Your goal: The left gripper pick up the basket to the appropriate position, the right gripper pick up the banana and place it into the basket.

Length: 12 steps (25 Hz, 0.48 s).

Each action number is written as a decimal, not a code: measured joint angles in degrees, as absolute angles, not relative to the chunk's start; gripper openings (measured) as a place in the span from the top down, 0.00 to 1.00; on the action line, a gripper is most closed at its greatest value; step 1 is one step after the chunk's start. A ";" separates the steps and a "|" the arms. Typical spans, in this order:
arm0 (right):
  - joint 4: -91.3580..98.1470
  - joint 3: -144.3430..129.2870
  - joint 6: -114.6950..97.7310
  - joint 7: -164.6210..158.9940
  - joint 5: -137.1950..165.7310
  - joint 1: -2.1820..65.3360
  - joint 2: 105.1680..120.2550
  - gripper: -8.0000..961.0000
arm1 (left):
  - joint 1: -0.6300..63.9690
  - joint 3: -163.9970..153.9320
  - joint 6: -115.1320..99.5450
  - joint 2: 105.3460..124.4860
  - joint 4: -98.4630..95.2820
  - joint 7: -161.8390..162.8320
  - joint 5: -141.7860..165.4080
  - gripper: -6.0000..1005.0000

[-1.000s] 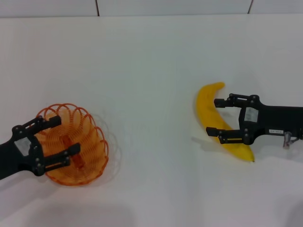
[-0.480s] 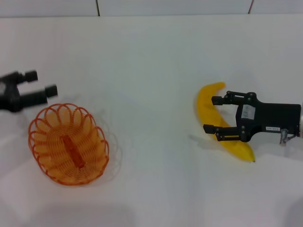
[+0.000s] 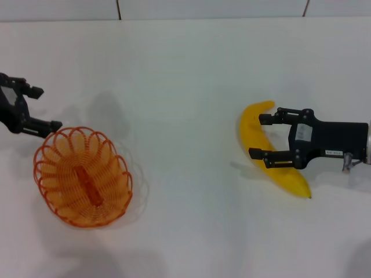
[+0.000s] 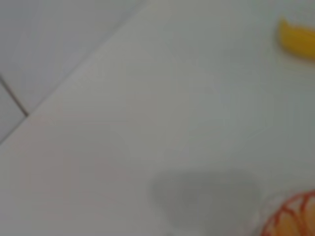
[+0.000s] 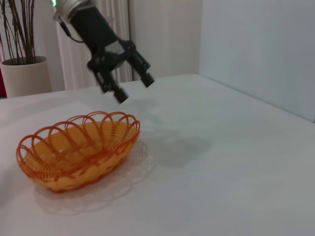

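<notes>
Your right gripper (image 3: 262, 138) is hovering above the banana with its fingers spread, not yet down around it. The banana is lying flat on the table (image 3: 185, 75), well apart from the basket (image 3: 82, 176). Your left gripper (image 3: 42, 107) is hovering spread and empty just beyond the basket's far rim, lifted clear of it in the right wrist view (image 5: 132, 87).

Risks you are facing:
- You will be closing on a smooth curved skin; an off-centre pinch is likely to roll or swing the banana and let it slip.
- You could squeeze too hard and bruise it.
- The basket is resting free and light; a drop onto its rim is likely to tip or slide it.
- Your left gripper is hanging close to the rim, so your arms are risking a clash during the carry across.
</notes>
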<state>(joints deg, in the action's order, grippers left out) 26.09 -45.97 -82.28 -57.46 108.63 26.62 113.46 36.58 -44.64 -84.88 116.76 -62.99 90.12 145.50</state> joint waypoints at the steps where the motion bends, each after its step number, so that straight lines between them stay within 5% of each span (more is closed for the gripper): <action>1: 26.09 -45.96 -82.20 -57.59 108.63 26.73 113.46 0.13 | 36.51 -45.60 -84.93 117.07 -63.62 89.54 146.40 0.14; 12: 25.90 -45.70 -81.85 -57.66 108.63 27.15 113.69 0.13 | 36.37 -52.44 -83.99 117.05 -61.26 88.49 144.25 0.15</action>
